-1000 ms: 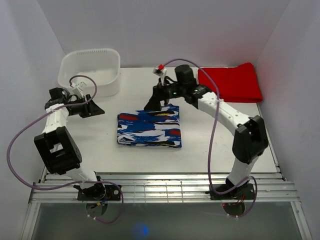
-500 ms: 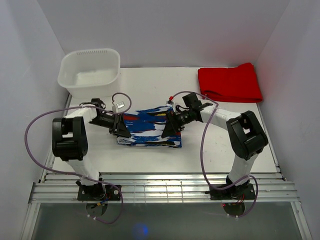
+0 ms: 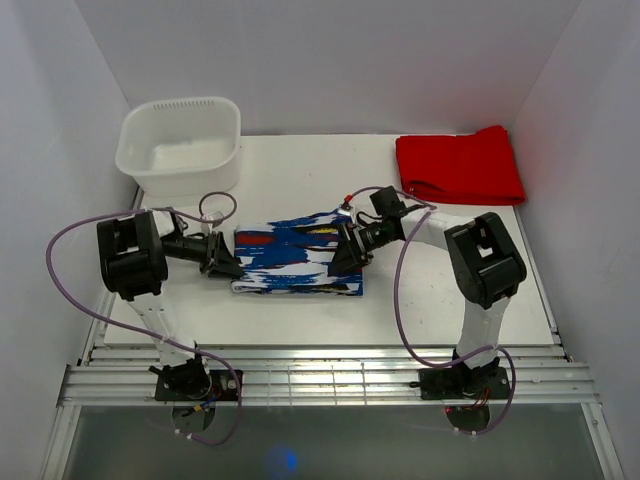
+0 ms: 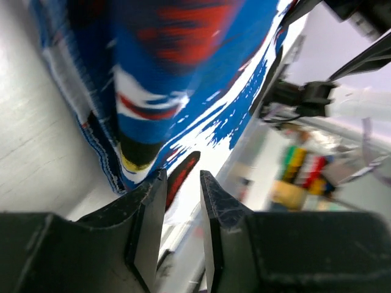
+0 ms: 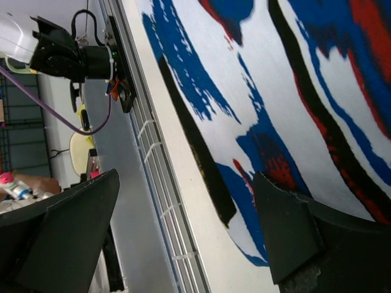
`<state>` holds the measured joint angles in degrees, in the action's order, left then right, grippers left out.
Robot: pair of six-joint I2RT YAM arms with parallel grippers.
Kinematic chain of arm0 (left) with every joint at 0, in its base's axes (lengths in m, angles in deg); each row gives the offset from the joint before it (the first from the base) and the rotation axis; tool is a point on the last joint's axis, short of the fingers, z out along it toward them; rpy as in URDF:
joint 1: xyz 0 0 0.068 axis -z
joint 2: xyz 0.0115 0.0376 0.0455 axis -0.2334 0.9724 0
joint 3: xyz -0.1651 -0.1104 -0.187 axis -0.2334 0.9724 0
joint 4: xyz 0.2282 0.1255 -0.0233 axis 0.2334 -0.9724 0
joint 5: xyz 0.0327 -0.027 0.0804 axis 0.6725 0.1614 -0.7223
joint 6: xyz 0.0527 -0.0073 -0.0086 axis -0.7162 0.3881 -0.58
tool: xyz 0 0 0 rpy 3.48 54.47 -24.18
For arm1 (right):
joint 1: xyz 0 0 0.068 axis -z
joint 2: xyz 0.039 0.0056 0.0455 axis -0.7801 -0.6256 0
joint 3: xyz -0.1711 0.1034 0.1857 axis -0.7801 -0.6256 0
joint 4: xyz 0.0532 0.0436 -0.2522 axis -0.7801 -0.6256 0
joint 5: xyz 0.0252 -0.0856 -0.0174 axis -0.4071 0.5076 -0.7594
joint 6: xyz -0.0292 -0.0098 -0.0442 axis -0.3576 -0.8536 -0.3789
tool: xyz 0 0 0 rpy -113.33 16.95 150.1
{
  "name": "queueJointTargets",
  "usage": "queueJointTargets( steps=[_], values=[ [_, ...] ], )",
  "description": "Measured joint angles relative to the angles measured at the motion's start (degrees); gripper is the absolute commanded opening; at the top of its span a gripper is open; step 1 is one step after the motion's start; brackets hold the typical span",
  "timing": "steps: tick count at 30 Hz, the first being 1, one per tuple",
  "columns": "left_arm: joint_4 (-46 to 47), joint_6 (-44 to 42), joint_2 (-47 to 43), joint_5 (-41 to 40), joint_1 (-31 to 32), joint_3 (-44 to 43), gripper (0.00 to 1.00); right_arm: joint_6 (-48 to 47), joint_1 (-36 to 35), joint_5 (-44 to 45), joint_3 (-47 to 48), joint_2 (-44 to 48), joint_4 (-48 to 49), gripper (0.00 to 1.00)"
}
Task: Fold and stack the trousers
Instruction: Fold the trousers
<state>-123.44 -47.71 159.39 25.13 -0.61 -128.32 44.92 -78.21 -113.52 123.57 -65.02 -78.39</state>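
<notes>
Both arms have come down low since a second ago, one at each end of the trousers [image 3: 295,258]. Your left tool [image 3: 222,262] has slid back off the print to the left edge. That reads as setup for a two-ended pickup or one more fold, so folding looks mostly done and stacking not started.

Nearest you is bare tabletop [image 3: 300,320]. Next, mid-tabletop, the trousers lie as a flat layered rectangle. The left wrist view shows stacked layers at the left edge. The print is busy blue, white and red with black streaks, and it lies smooth.

Left tool is narrow, tips right at that edge; you cannot tell whether cloth is pinched. Right tool [image 3: 348,254] is wide with nothing in it, at the right edge.

Farther back are a white tub [image 3: 180,140] on the left and a folded red cloth [image 3: 460,165] on the right, both well apart from the trousers.
</notes>
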Motion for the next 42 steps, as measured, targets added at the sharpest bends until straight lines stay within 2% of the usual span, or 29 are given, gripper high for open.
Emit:
queueJointTargets(
  steps=[3, 6, 9, 12, 15, 19, 21, 24, 27, 31, 33, 35, 37, 42],
  values=[
    [-2.2, -6.2, -4.5, -0.3, -0.1, -3.5, 0.47, -1.6, 0.4, 1.4, 3.3, 3.0, -2.5, 0.91],
    [-1.6, -8.1, -12.2, 1.8, -0.2, -6.9, 0.51, -2.6, 1.2, 3.1, 8.6, 6.9, -2.6, 0.88],
    [4.5, -3.2, -19.2, 5.2, 0.0, -7.8, 0.52, -2.5, 1.9, 4.1, 14.3, 8.1, 0.0, 0.83],
    [14.1, 4.7, -21.3, 7.1, 1.0, -6.6, 0.52, -1.3, 2.4, 4.6, 17.5, 5.7, 3.6, 0.78],
    [23.5, 12.2, -19.0, 7.1, 2.6, -3.7, 0.48, 1.5, 2.7, 5.0, 17.9, -0.1, 8.8, 0.72],
    [34.3, 21.5, -11.2, 4.0, 4.1, 0.3, 0.43, 5.4, 3.0, 6.1, 17.9, -11.0, 12.6, 0.67],
    [38.0, 25.0, -6.9, 1.9, 4.2, 1.7, 0.42, 6.7, 3.3, 6.3, 18.0, -15.9, 13.9, 0.64],
    [41.3, 29.1, -1.9, 1.2, 4.1, 2.2, 0.41, 7.9, 4.1, 5.0, 21.5, -18.0, 13.6, 0.63],
    [41.8, 30.7, -1.8, 1.7, 3.8, 1.7, 0.47, 7.4, 4.7, 7.3, 24.8, -18.1, 12.4, 0.69],
    [39.0, 26.2, -4.9, -2.4, 4.2, -1.8, 0.60, 5.5, 5.9, 10.8, 25.8, -14.8, 7.5, 0.91],
    [37.2, 23.7, -8.4, -5.0, 4.0, -2.4, 0.66, 4.5, 6.8, 13.5, 24.2, -9.8, 5.2, 0.97],
    [34.6, 21.9, -13.2, -7.0, 3.2, -2.4, 0.68, 3.4, 7.8, 16.6, 19.7, -2.0, 3.0, 0.98],
    [32.6, 20.3, -18.7, -8.1, 1.6, -2.0, 0.83, 2.4, 8.7, 19.5, 14.7, 6.4, 0.5, 0.97],
    [29.2, 18.9, -28.3, -9.8, -2.8, 3.9, 0.86, 3.5, 9.2, 25.1, 3.1, 17.4, -1.6, 1.00]
  ],
)
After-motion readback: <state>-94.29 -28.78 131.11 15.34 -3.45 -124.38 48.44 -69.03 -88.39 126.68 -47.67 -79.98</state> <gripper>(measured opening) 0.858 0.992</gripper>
